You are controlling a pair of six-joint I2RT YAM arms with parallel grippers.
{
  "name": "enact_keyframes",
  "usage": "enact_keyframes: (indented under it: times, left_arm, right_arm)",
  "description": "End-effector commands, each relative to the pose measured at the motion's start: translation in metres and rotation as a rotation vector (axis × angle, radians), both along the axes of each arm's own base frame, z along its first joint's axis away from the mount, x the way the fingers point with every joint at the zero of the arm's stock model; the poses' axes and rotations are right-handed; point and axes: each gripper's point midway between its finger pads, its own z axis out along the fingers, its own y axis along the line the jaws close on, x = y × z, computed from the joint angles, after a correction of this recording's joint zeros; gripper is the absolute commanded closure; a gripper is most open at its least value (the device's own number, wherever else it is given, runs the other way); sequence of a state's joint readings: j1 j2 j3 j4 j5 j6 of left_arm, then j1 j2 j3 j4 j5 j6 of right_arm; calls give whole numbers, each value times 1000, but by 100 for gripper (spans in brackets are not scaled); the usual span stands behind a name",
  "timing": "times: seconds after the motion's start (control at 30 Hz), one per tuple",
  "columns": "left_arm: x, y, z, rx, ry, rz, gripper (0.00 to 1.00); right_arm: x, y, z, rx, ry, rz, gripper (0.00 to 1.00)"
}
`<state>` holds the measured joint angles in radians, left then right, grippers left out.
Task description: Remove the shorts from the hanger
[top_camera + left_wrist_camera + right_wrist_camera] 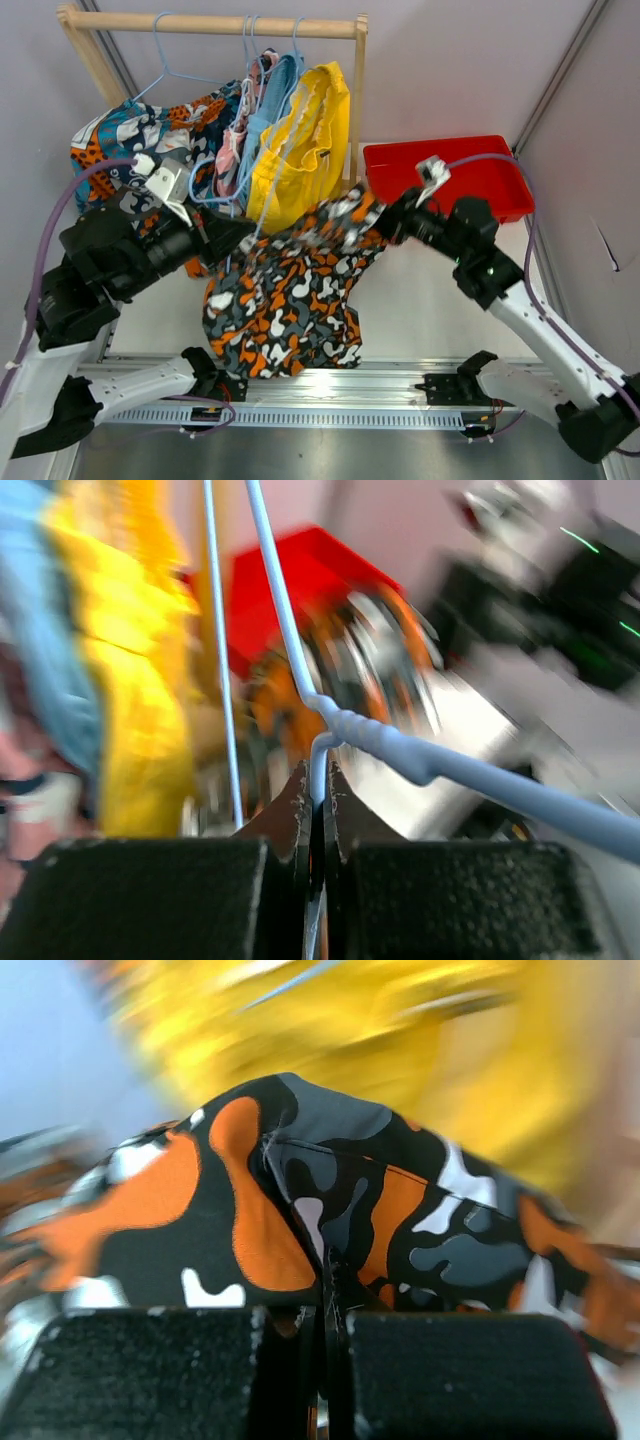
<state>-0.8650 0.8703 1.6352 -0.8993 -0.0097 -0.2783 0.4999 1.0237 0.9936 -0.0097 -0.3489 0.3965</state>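
Observation:
The black-orange-white blotched shorts (285,290) hang stretched between my two grippers in front of the rack. My left gripper (318,772) is shut on the thin light blue wire of a hanger (400,755), just below its twisted neck; in the top view it (222,236) sits at the shorts' left top corner. My right gripper (328,1260) is shut on a fold of the blotched shorts (250,1190) and, in the top view, holds (388,218) their right top corner. Both wrist views are blurred.
A wooden rack (210,22) at the back carries hangers with yellow shorts (300,150), light blue shorts (272,110), pink shorts (235,140) and teal-orange patchwork shorts (130,135). A red tray (450,175) stands at the back right, behind my right arm.

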Motion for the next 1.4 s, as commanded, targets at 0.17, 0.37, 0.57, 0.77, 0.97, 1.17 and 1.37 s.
enact_keyframes:
  times: [0.17, 0.37, 0.57, 0.77, 0.97, 1.17, 1.37]
  left_arm:
    - [97, 0, 21, -221, -111, 451, 100]
    - [99, -32, -7, -91, -14, 347, 100]
    - [68, -34, -46, -24, 88, 218, 100]
    - [51, -38, -59, -28, 137, 145, 100]
    - [61, -55, -64, -6, 148, 124, 100]
    - [96, -72, -74, 72, 149, 188, 100]
    - [143, -70, -81, 65, 184, 257, 100]
  right_arm:
    - [-206, 83, 56, 68, -206, 566, 100]
    - [-147, 38, 118, -119, -315, 31, 100]
    - [-68, -65, 249, -101, -510, -554, 100]
    - [-14, -136, 352, -5, -695, -848, 100]
    - [81, -160, 368, -77, -746, -951, 100]
    - [163, -204, 311, -16, -602, -944, 100]
    - [248, -190, 180, -60, -373, -766, 100]
